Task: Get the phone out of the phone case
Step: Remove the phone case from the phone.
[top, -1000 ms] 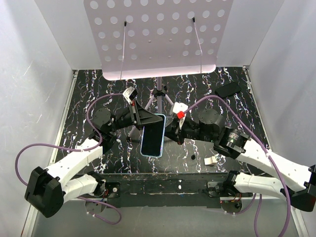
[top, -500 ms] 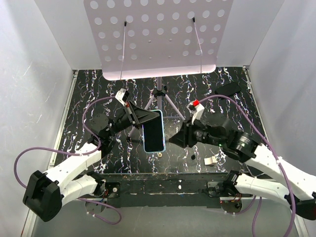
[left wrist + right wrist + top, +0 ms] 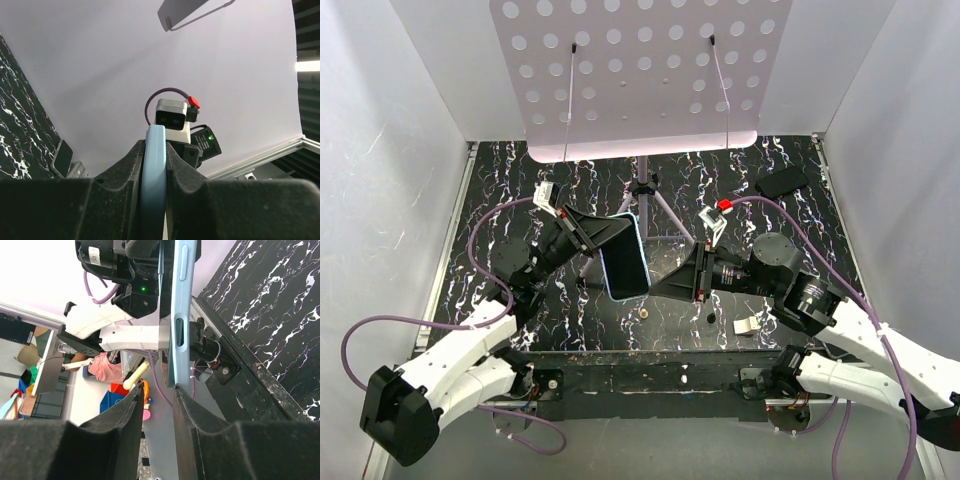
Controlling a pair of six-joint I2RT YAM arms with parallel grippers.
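My left gripper point(image 3: 608, 236) is shut on the light blue phone case point(image 3: 644, 258) and holds it in the air above the table, tilted. The black phone point(image 3: 623, 260) sits in the case, screen up. In the left wrist view the case's edge point(image 3: 154, 170) is pinched between both pads. My right gripper point(image 3: 657, 289) is open at the phone's lower right edge. In the right wrist view the case point(image 3: 180, 315) stands edge-on with its end against the tip of one finger point(image 3: 181, 399). The gap between my right gripper's point(image 3: 157, 392) fingers is empty.
Another flat black slab point(image 3: 782, 182) lies at the back right. A small white piece point(image 3: 748, 325) and two tiny bits point(image 3: 710, 317) lie on the marbled black table point(image 3: 500, 190). A tripod point(image 3: 642, 190) with a perforated white board point(image 3: 640, 70) stands behind. White walls enclose both sides.
My left gripper has swung the cased phone leftward and tilted it. My right gripper opened and now points at the phone's lower right edge.
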